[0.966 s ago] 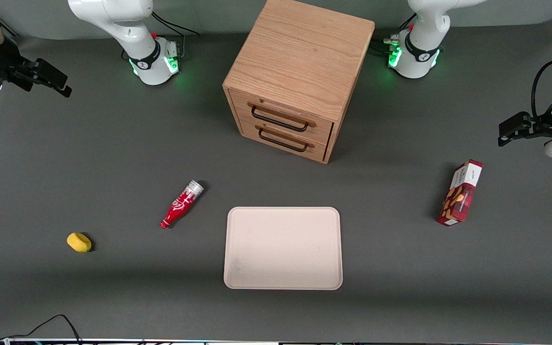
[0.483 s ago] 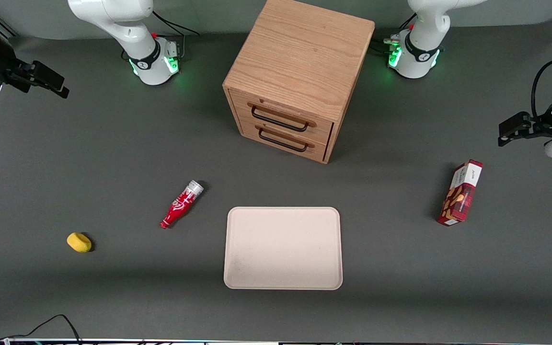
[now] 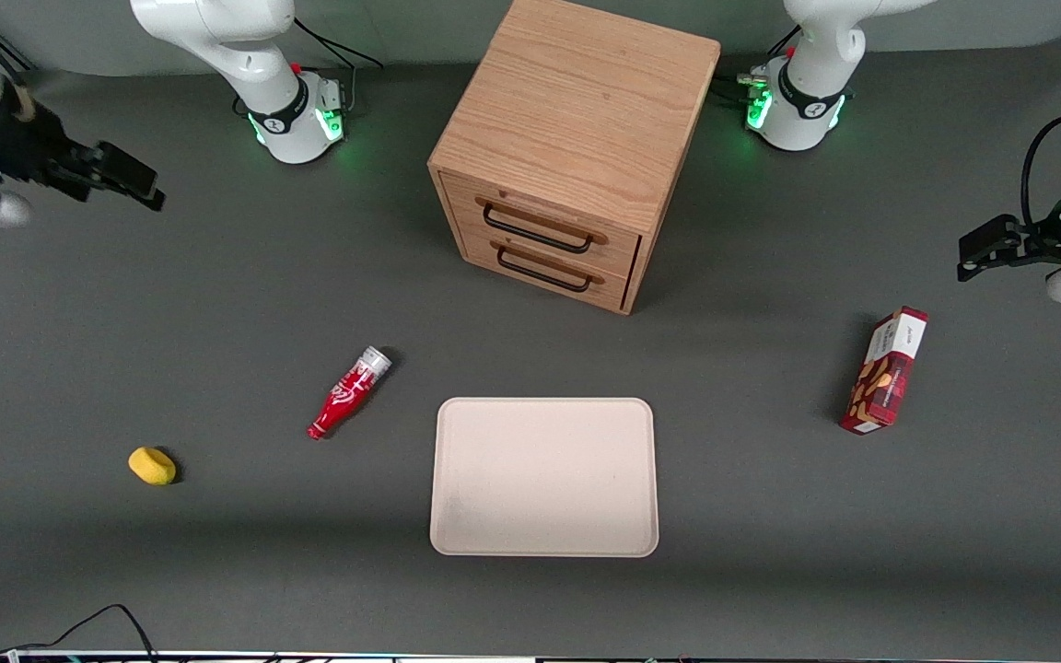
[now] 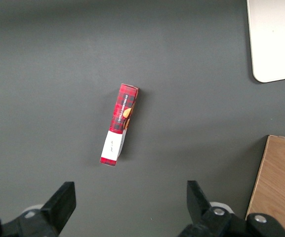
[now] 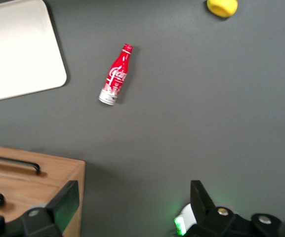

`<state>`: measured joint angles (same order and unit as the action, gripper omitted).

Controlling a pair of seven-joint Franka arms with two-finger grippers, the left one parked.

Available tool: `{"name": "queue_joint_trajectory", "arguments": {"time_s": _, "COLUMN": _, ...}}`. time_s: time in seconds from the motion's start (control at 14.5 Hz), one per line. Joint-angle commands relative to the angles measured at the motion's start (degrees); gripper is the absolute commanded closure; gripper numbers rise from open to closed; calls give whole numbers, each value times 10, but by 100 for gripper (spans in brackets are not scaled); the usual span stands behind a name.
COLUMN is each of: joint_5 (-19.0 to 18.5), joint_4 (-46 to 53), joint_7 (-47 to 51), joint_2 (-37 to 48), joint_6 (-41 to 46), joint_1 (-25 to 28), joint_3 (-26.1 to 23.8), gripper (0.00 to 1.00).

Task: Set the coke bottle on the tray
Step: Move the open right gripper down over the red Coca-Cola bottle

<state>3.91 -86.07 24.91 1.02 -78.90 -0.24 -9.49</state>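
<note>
The tool (image 3: 130, 175) hung high at the working arm's end of the worktop (image 3: 217, 276), fingers spread wide and holding nothing. The coke bottle (image 3: 349, 391) lay on its side on the worktop, just beside the tray (image 3: 544, 543) and apart from it, cap end nearer the front camera. The step in hand appeared to be the approach. The next move would call for descending over the bottle's body and aligning the fingers across its width.
</note>
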Motion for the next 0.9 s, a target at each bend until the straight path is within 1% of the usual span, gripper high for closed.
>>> {"name": "queue_joint_trajectory", "arguments": {"time_s": 0.0, "joint_5": 8, "joint_4": 99, "joint_7": 136, "joint_2": -120, "joint_6": 0, "joint_1": 2, "joint_3": -40, "gripper": 0}}
{"name": "queue_joint_trajectory", "arguments": {"time_s": 0.21, "joint_5": 1, "joint_4": 69, "joint_7": 247, "joint_2": -181, "joint_6": -88, "joint_1": 6, "joint_3": -64, "gripper": 0}}
{"name": "queue_joint_trajectory", "arguments": {"time_s": 0.41, "joint_5": -7, "joint_4": 52, "joint_7": 318, "joint_2": -253, "joint_6": -149, "joint_1": 9, "joint_3": -70, "gripper": 0}}
{"name": "queue_joint_trajectory", "arguments": {"time_s": 0.55, "joint_5": -41, "joint_4": 8, "joint_7": 342, "joint_2": -281, "joint_6": -209, "joint_1": 13, "joint_3": -71, "gripper": 0}}
{"name": "queue_joint_trajectory", "arguments": {"time_s": 0.76, "joint_5": -90, "joint_4": -102, "joint_7": 365, "joint_2": -291, "joint_6": -335, "joint_1": 13, "joint_3": -72, "gripper": 0}}
{"name": "queue_joint_trajectory", "arguments": {"time_s": 0.83, "joint_5": -96, "joint_4": -122, "joint_7": 366, "joint_2": -298, "joint_6": -362, "joint_1": 12, "joint_3": -72, "gripper": 0}}
